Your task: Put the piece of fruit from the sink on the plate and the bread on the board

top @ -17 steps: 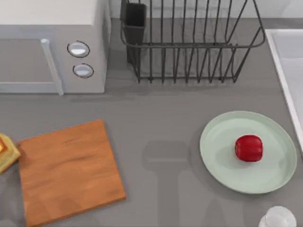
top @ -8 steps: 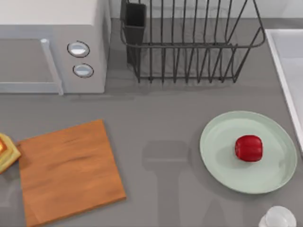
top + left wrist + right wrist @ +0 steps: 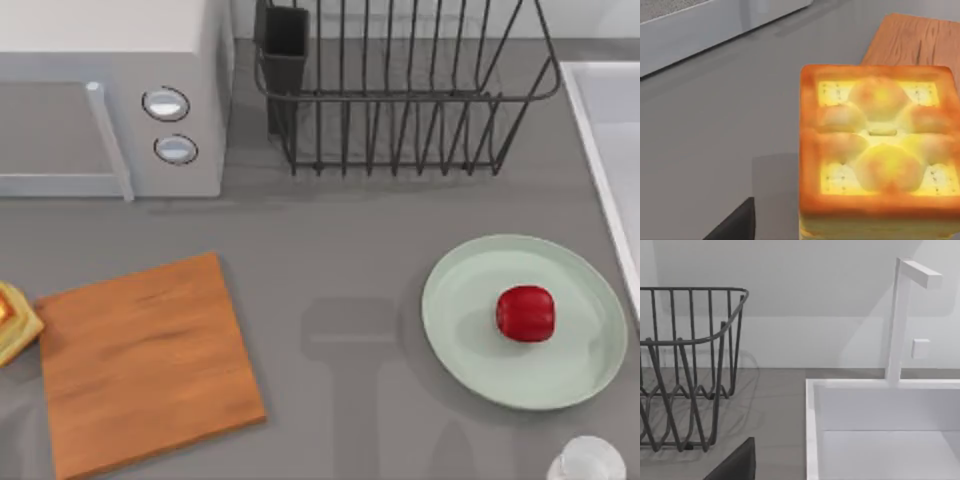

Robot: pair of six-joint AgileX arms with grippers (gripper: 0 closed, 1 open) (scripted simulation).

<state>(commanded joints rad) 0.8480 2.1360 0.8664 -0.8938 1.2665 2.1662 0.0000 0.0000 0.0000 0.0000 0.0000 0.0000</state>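
Observation:
The deep red piece of fruit [image 3: 525,313] lies on the mint-green plate [image 3: 470,340] at the right of the table. At the table's far left edge sits the bread [image 3: 12,320], touching the left side of the wooden board [image 3: 145,360]. The left wrist view looks down on the bread [image 3: 880,150] from close above, with its toasted top facing the camera and the board [image 3: 915,40] beyond it. A dark part of my left gripper [image 3: 735,225] shows beside the bread. The sink [image 3: 600,150] is at the right edge, and its basin [image 3: 812,430] lies before my right gripper [image 3: 735,465].
A grey microwave [image 3: 110,100] stands at the back left. A dark wire dish rack [image 3: 400,90] stands at the back middle. A small white cup [image 3: 588,462] sits at the front right, near the plate. A white faucet [image 3: 900,320] rises behind the sink.
No object has moved. Only a faint shadow at the board's front left corner has shifted slightly.

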